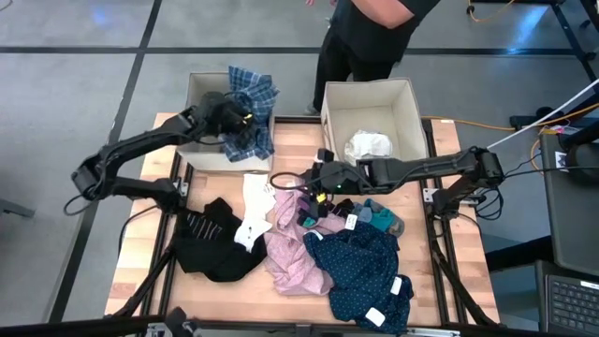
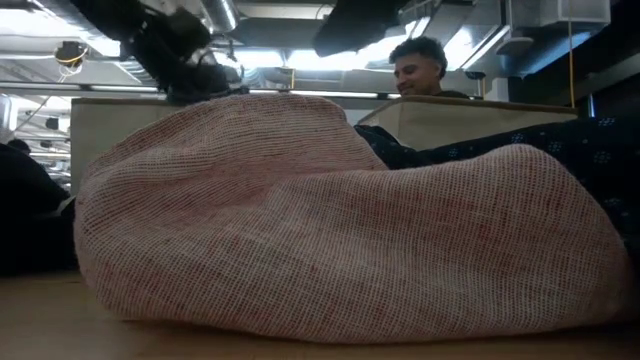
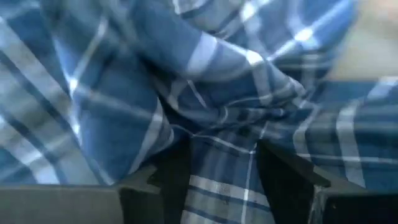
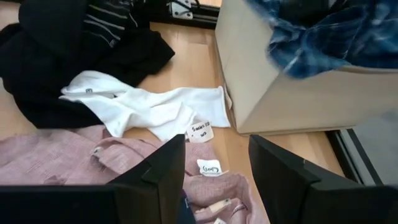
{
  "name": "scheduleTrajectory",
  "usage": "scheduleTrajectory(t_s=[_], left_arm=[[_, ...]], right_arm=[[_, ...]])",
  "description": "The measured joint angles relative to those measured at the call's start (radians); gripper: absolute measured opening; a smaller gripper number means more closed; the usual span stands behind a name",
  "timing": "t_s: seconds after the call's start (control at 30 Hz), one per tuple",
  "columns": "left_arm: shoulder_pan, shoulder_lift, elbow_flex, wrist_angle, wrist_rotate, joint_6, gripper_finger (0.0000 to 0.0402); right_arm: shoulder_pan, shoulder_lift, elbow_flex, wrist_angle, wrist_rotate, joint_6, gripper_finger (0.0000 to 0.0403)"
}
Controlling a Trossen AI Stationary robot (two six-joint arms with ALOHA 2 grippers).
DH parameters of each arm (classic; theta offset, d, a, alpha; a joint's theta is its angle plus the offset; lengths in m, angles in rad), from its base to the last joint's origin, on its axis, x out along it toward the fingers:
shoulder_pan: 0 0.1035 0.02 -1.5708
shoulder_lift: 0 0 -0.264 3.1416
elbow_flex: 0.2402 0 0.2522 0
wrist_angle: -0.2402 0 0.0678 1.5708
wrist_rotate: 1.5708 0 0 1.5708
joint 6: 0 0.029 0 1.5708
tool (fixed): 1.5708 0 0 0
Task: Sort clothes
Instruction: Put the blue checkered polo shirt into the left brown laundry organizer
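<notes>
My left gripper (image 1: 232,114) is part open around the blue plaid shirt (image 1: 255,105) above the left beige bin (image 1: 201,157). The other clothes lie heaped on the table: a black piece (image 1: 215,245), a white one (image 1: 255,212), a pink one (image 1: 292,251), a navy dotted one (image 1: 360,270) and teal socks (image 1: 379,217). My right gripper (image 1: 304,183) hovers open over the pile's far side, above the pink garment (image 4: 62,155); nothing is between its fingers (image 4: 161,177). My left gripper has a bunched fold of the plaid shirt (image 3: 221,186) between its two fingers, in several layers. The fingers come from the table's left, slanting down. The shirt hangs over the left bin, part of it draped over the bin's right rim (image 4: 298,59).
The right beige bin (image 1: 416,112) holds a white garment (image 1: 367,145). A person (image 1: 370,37) stands just beyond the table's far edge. Paper tags (image 4: 200,132) lie among the clothes. In the low view the pink garment (image 2: 330,230) blocks nearly everything.
</notes>
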Motion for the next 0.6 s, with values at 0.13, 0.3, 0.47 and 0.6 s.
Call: scheduleTrajectory(t_s=[0.13, 0.3, 0.47, 0.6], left_arm=[[0.045, 0.059, -0.041, -0.024, -0.084, -0.027, 0.0172], [0.085, 0.138, -0.084, -0.023, -0.08, -0.036, 0.0172], [0.08, 0.145, -0.072, -0.073, -0.079, -0.037, 0.0172], [0.037, 0.025, 0.0, -0.137, -0.078, -0.039, 0.0172]], right_arm=[[0.0, 0.0, 0.0, -0.01, -0.001, 0.004, 0.0177], [0.0, 0.001, 0.0, -0.001, -0.002, 0.002, 0.0177], [0.0, 0.001, 0.0, 0.001, -0.002, 0.001, 0.0177], [0.0, 0.001, 0.0, 0.001, -0.003, 0.003, 0.0177]])
